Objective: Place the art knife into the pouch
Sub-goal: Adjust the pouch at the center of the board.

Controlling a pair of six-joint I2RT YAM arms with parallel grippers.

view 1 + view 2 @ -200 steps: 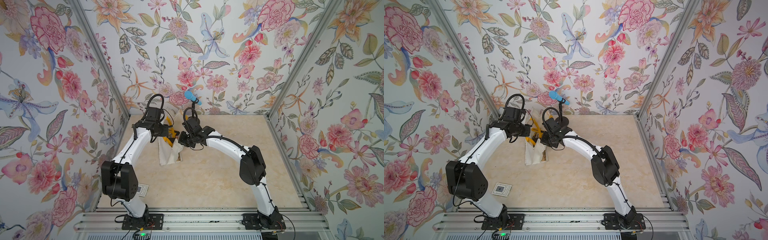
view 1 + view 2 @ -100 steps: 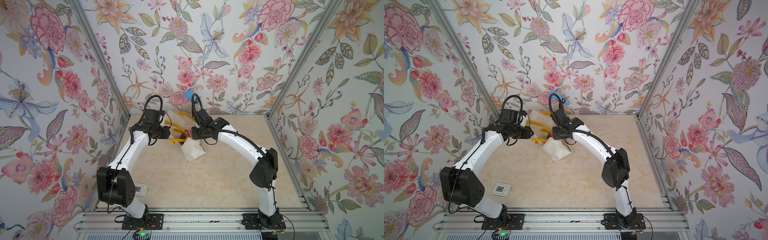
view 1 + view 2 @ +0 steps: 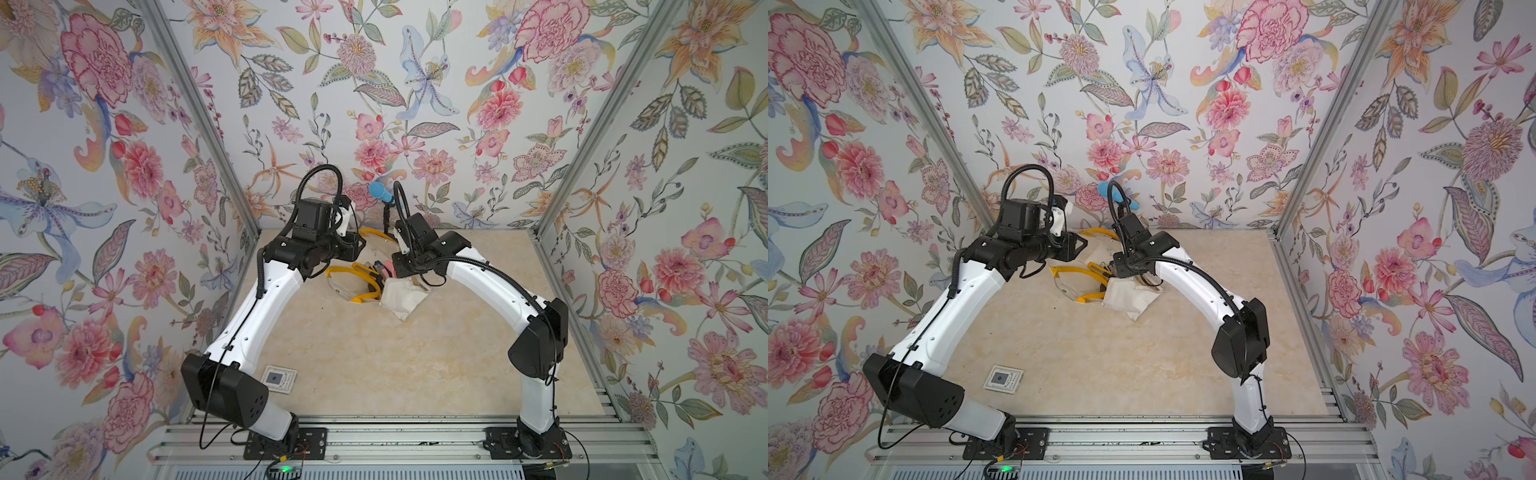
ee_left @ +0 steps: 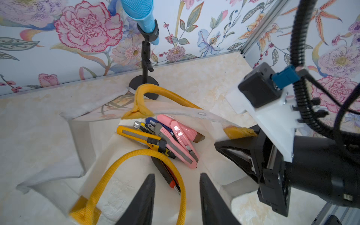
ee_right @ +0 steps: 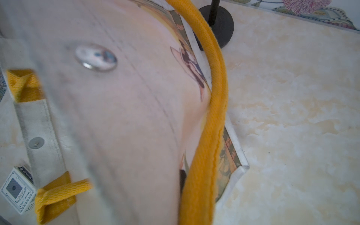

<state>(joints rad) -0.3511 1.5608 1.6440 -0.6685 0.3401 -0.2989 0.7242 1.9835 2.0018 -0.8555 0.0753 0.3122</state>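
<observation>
On the marbled surface, at the centre of both top views, we see the soft, floppy pouch. At the right of the left wrist view, the right fingers are clamped on its rim. The left fingers stand apart and empty at bottom centre. Just above them the black art knife lies in the pouch's mouth. We judge it light, stiff and slick, best gripped mid-body.

We find the pouch at the rear centre of the table, the knives inside its open mouth, the microphone stand behind it, and the card well apart at near left.
</observation>
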